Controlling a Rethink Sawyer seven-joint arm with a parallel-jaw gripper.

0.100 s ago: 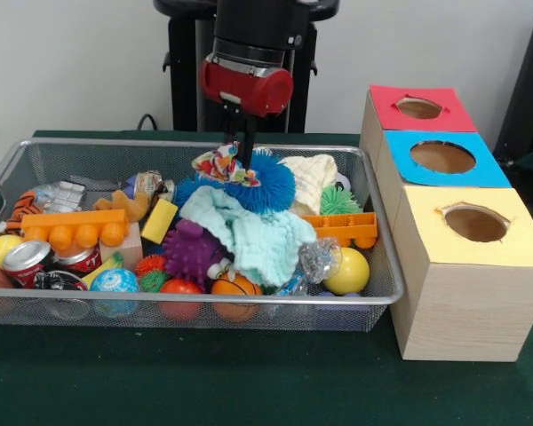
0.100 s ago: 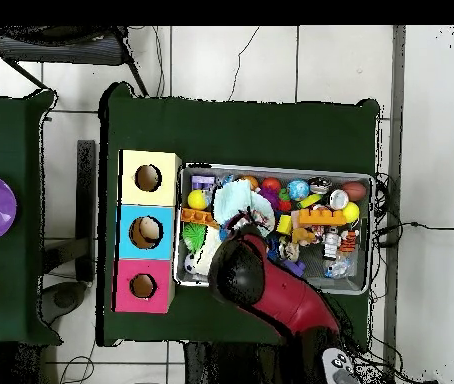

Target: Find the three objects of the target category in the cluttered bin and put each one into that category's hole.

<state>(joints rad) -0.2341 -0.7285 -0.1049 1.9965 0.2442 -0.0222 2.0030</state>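
Observation:
My gripper (image 1: 241,153) comes down from the red wrist into the middle back of the wire bin (image 1: 204,300). It is partly open at a small multicoloured patterned cloth (image 1: 220,165) that lies bunched on a blue spiky ball (image 1: 274,186). A mint green cloth (image 1: 249,235) is draped just in front, and a cream knit cloth (image 1: 311,180) lies to the right. Beside the bin stand three boxes with holes in red (image 1: 418,107), blue (image 1: 442,157) and yellow (image 1: 476,224) tops. In the overhead view the arm (image 2: 241,270) hides the gripper, and the mint cloth (image 2: 233,203) shows beyond it.
The bin also holds a purple spiky ball (image 1: 191,251), a yellow ball (image 1: 348,271), orange toy bricks (image 1: 75,228), soda cans (image 1: 27,259), a small basketball (image 1: 234,288) and a green spiky toy (image 1: 338,200). The boxes (image 2: 146,232) touch the bin's side (image 2: 180,225).

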